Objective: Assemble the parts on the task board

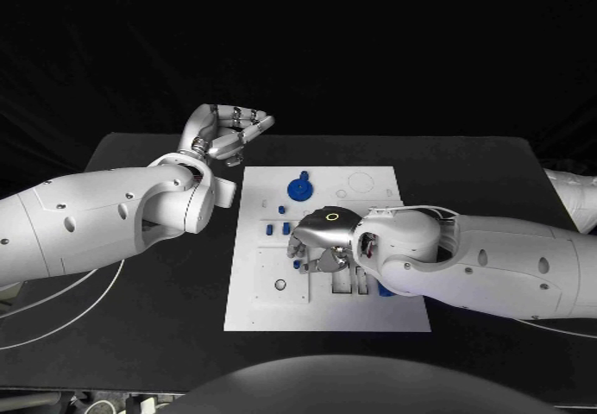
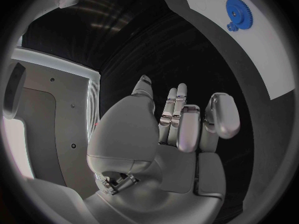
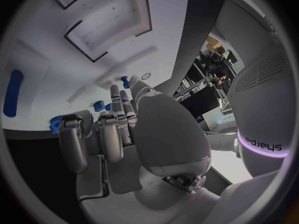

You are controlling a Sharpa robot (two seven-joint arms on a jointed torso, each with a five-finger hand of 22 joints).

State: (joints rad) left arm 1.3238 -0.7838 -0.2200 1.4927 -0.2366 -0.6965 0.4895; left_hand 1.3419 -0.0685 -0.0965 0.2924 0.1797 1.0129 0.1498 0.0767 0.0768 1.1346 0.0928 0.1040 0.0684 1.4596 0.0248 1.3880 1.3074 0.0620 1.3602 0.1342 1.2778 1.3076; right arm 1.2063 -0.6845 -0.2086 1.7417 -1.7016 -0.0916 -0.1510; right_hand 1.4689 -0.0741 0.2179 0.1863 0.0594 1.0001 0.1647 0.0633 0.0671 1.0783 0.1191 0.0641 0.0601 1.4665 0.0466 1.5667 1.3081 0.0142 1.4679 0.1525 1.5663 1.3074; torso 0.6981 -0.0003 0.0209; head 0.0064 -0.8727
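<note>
A: Starting at the left, what is the robot's left silver hand doing?

B: It hovers over the black table beyond the far left corner of the white rectangular task board, fingers loosely apart and holding nothing. The left wrist view shows the same hand empty, with a blue toothed gear well apart from it on the board.

A: And further right?

B: That round gear sits near the board's far edge. Small blue parts stand just left of the right silver hand, which is low over the board's middle with its fingers curled down.

A: Is the right hand holding something?

B: One cannot tell. The right wrist view shows its fingers reaching toward little blue pieces, but the tips and any contact are hidden.

A: What might go wrong?

B: Probably a brush against neighbouring pieces, since they stand close together and the palm blocks the head camera. A tilted part could jam at its slot. The right forearm also covers part of the board's right side.
</note>
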